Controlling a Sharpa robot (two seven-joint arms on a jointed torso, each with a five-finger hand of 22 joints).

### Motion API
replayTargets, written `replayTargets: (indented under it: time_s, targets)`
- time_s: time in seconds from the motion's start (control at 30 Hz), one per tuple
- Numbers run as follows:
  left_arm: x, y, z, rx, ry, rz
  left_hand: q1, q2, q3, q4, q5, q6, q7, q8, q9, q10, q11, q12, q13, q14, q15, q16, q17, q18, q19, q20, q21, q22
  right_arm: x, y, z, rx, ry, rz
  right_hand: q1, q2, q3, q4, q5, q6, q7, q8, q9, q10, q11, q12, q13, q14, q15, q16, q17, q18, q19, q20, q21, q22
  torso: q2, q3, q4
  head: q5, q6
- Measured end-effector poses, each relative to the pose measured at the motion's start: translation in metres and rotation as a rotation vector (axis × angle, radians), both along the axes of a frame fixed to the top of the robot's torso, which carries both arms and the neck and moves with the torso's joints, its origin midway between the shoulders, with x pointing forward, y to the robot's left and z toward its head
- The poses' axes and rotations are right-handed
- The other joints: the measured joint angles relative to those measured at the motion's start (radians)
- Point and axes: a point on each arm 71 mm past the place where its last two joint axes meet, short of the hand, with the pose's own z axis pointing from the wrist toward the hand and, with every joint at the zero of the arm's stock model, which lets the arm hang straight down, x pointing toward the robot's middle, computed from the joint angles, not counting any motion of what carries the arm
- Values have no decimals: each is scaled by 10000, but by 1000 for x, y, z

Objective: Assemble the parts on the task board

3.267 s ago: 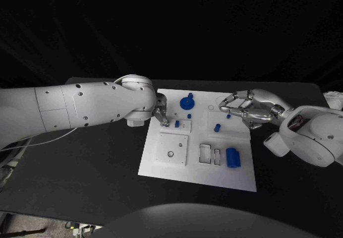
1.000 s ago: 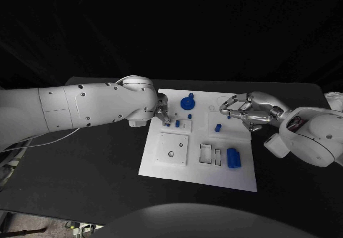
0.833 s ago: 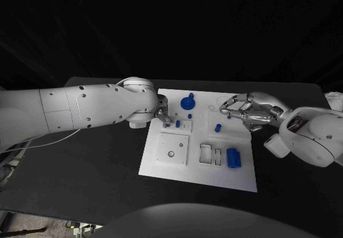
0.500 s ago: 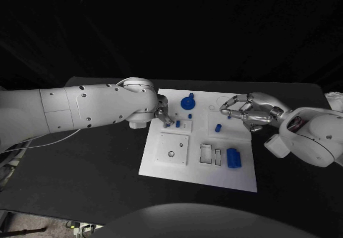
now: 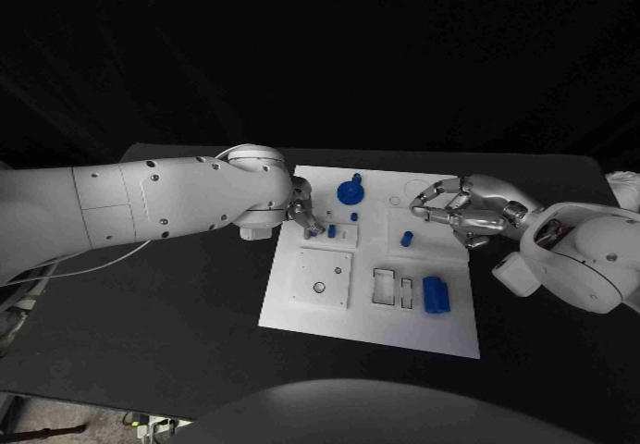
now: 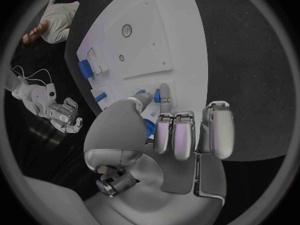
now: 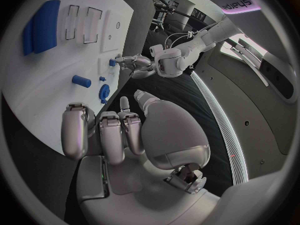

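Note:
The white task board [image 5: 334, 301] lies mid-table. On it are a blue gear [image 5: 350, 192], a small blue peg [image 5: 331, 231] in a raised plate, a tiny peg [image 5: 353, 216], another peg [image 5: 404, 239] and a blue cylinder [image 5: 435, 294]. My left hand [image 5: 304, 213] holds its thumb and a fingertip [image 6: 164, 91] above the board, close to the small blue peg [image 6: 141, 91], the other fingers curled. Whether it pinches the peg is unclear. My right hand [image 5: 456, 211] hangs over the board's right part with fingers [image 7: 103, 130] curled in. What lies under them is hidden.
A square plate with a round hole [image 5: 322, 277] and two slotted frames [image 5: 392, 288] sit on the board's near half. The black table [image 5: 160, 324] spreads around the board. My bulky left arm [image 5: 147, 199] covers the table's left side.
My right hand has crept a little down and towards the board's middle, covering a small blue piece that showed at its fingertips. The left hand has stayed by the peg.

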Motion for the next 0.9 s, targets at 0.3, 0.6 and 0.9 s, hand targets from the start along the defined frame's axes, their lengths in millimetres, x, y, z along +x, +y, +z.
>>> replayTargets:
  time_s: [0.3, 0.6, 0.9]
  targets:
    - [-2, 11, 0, -76, -138, 230, -1109, -386, -1673, -10, -1122, -47, 68, -166, 117, 0, 71, 0, 0, 0, 0, 0, 0, 1, -36, 36, 60, 0, 0, -1, -1, -6, 13, -20, 0, 0, 0, 0, 0, 0, 0, 0, -8, 0, 0, 0, 0, 0, 0, 0, 0, 0, 0, 0, 0, 2, -4, 0, 1, -16, 0]
    - [-5, 28, 10, -280, -667, 637, -957, -44, -2836, -9, -794, -294, -39, 439, 735, 0, 70, 0, 0, 0, -1, 0, 7, 0, -36, 36, 534, 0, 0, -3, -1, -16, 17, -55, 0, 0, 0, 0, 0, 0, 0, 0, -8, 0, 0, 0, 0, 0, 0, 0, 0, 0, 0, 0, 0, 7, -4, -2, 2, -28, 0]
    - [2, 52, 57, -1078, -2239, 1324, 644, 258, -3057, -127, 1071, -680, -51, 738, 984, -21, 50, 0, 0, 0, 0, 0, 6, 0, 1, -2, 776, 0, 0, -3, -1, -27, 18, -73, 0, 0, -17, -17, 0, 0, 0, 0, -8, 0, 0, 0, 0, 0, 0, 0, 8, 0, 1, 0, 0, 7, -4, -2, 5, -78, 0]
